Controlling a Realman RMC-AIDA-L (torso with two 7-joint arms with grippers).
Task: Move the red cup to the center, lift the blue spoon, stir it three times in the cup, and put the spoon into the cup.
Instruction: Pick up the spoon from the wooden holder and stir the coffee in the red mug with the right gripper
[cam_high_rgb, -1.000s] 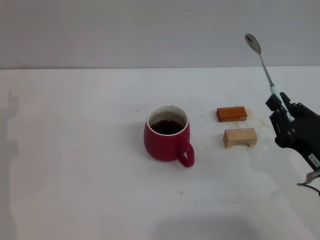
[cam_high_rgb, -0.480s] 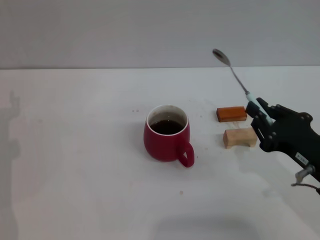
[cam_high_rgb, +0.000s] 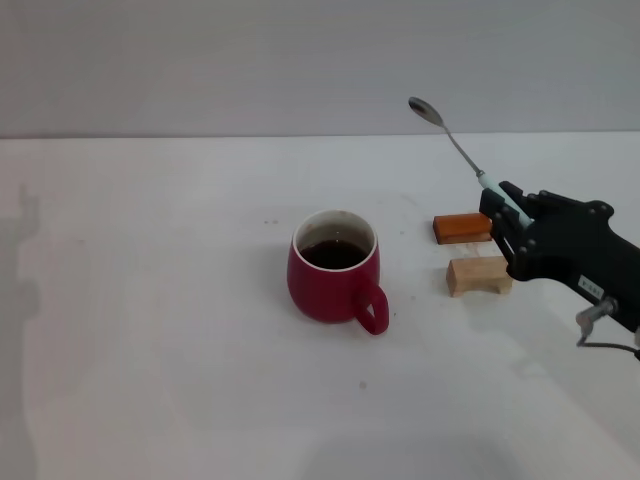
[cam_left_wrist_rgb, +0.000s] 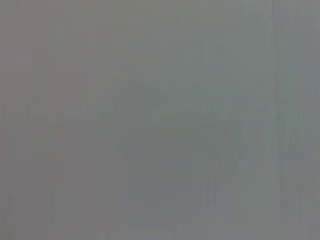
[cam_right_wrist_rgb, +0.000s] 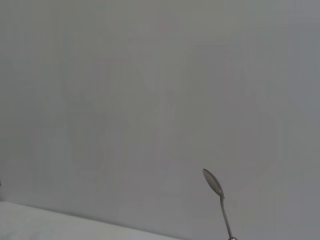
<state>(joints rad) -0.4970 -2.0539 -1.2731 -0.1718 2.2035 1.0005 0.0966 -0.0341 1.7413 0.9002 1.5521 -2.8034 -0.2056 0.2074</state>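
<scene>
right gripper (cam_high_rgb: 508, 218) grips the blue spoon (cam_high_rgb: 462, 155), bowl up | red cup (cam_high_rgb: 333, 277) waits | tip bowl down, come in above rim

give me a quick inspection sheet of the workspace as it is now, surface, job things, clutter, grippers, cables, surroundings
surface: white table, a few small specks and faint stains.
red cup: red cup upright near the middle, dark liquid inside, handle toward the robot and its right.
blue spoon: blue spoon held in the air by its pale handle, metal bowl tilted up and toward the cup, not yet over it.
clutter: orange-brown block and pale wooden block to the right of the cup, apart from it.
grippers: right gripper shut on the spoon, above the blocks; left gripper not in view.
cables: a thin wire loop under the right arm.
surroundings: plain grey wall.
</scene>
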